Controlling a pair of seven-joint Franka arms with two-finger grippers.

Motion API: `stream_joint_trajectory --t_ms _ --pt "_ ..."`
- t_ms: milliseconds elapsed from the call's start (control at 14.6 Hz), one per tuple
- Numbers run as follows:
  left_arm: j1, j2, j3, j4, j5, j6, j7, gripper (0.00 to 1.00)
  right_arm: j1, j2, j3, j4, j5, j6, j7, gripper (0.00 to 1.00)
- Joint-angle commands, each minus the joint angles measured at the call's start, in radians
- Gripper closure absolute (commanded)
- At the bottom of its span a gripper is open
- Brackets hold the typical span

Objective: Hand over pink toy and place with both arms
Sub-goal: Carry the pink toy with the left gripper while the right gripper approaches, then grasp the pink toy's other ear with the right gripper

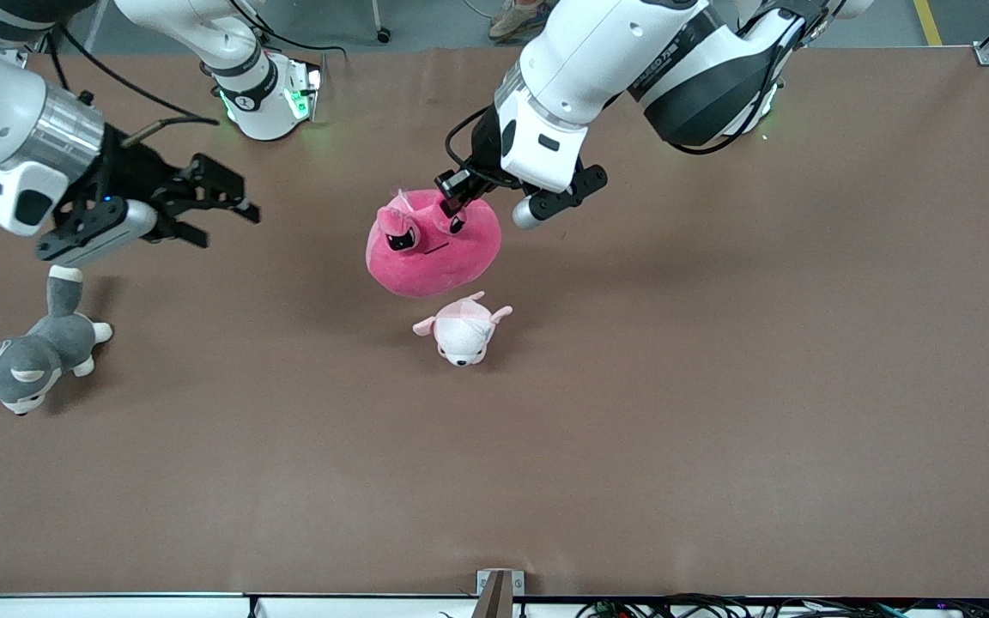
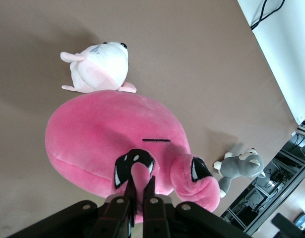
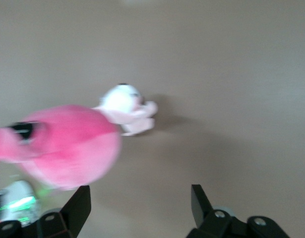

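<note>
The pink toy (image 1: 432, 245), a round hot-pink plush with black angry eyes, hangs in the air over the middle of the table. My left gripper (image 1: 453, 209) is shut on a small flap at the toy's top; in the left wrist view the fingers pinch that flap over one of the eyes (image 2: 140, 184) and the toy (image 2: 102, 134) hangs below. My right gripper (image 1: 228, 210) is open and empty, in the air toward the right arm's end, apart from the toy. The right wrist view shows the toy (image 3: 68, 144) off to one side of its open jaws (image 3: 140, 203).
A small pale pink-and-white plush animal (image 1: 463, 330) lies on the brown table just nearer the front camera than the hanging toy. A grey-and-white plush dog (image 1: 31, 348) lies at the right arm's end. The table's front edge (image 1: 494, 592) carries a bracket.
</note>
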Motion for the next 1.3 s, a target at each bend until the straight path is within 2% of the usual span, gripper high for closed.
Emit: stream_joint_trajectory --t_ms 0,206,412,549,755,1236 --pt "-0.042 0.043 0.011 0.062 -0.002 0.001 -0.016 1.0 0.025 0.06 -0.011 0.052 0.128 0.004 0.019 0.13" --pt "-0.093 0.057 0.059 0.07 -0.002 0.013 -0.034 1.0 0.099 0.099 -0.011 0.103 0.129 0.013 0.084 0.18" --pt "-0.157 0.058 0.117 0.076 -0.002 0.016 -0.053 1.0 0.159 0.119 -0.012 0.109 0.112 0.091 0.137 0.18" --pt "-0.163 0.058 0.122 0.076 -0.002 0.017 -0.056 1.0 0.156 0.146 -0.012 0.108 0.091 0.1 0.135 0.18" --pt "-0.162 0.055 0.122 0.074 -0.003 0.016 -0.056 1.0 0.157 0.147 -0.012 0.108 0.006 0.094 0.135 0.2" --pt "-0.162 0.052 0.123 0.074 -0.003 0.014 -0.057 1.0 0.174 0.147 -0.012 0.1 0.006 0.013 0.14 0.22"
